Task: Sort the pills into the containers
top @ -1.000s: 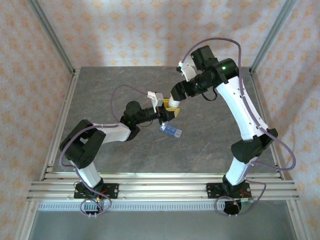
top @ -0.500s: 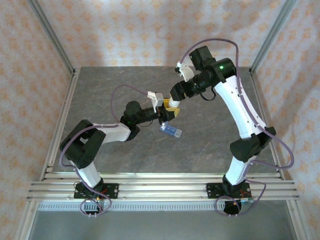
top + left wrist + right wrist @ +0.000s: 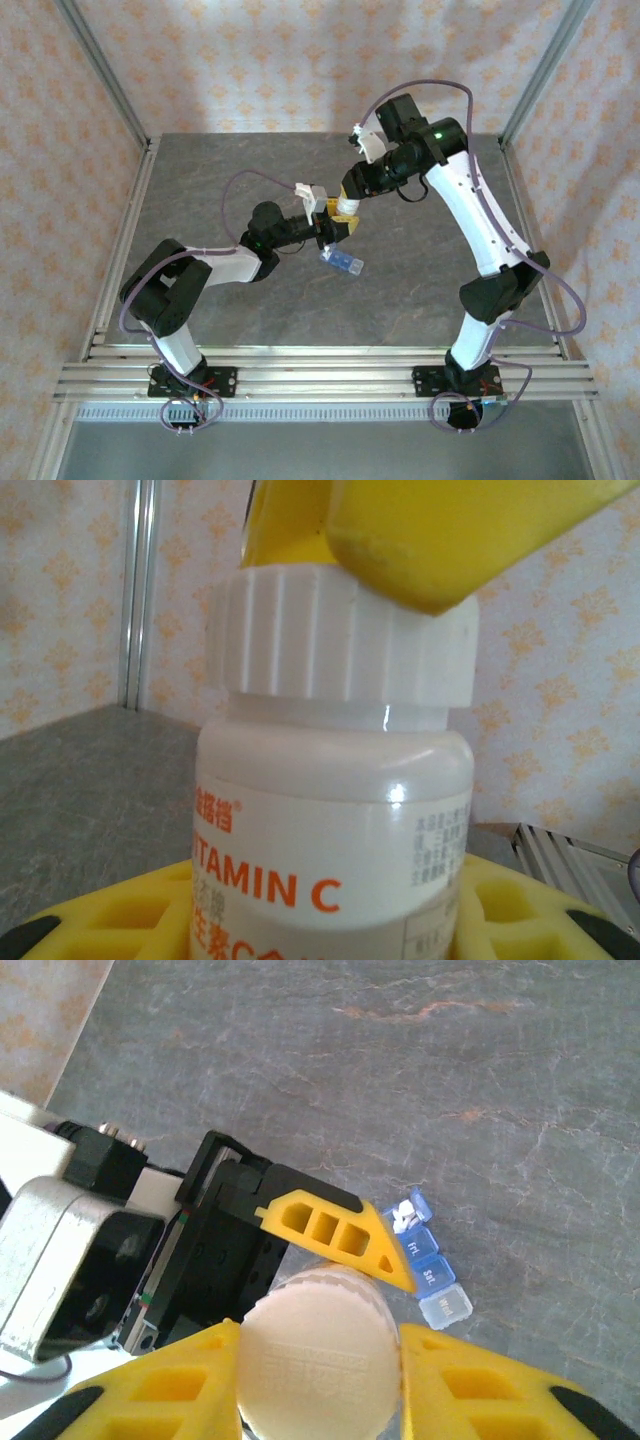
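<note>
The blue pill box (image 3: 342,263) lies on the grey tabletop (image 3: 420,290), with white pills (image 3: 404,1214) in its open end compartment. Just beyond it, the left end effector (image 3: 327,233) pinches a vitamin C bottle (image 3: 330,850). The right end effector (image 3: 318,1348) clamps the bottle's white ribbed cap (image 3: 340,640) from above.

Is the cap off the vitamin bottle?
No: in the left wrist view the white cap sits squarely on the neck of the bottle.

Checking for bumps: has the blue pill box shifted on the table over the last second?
No. The pill box stays equally far from the front rail.
</note>
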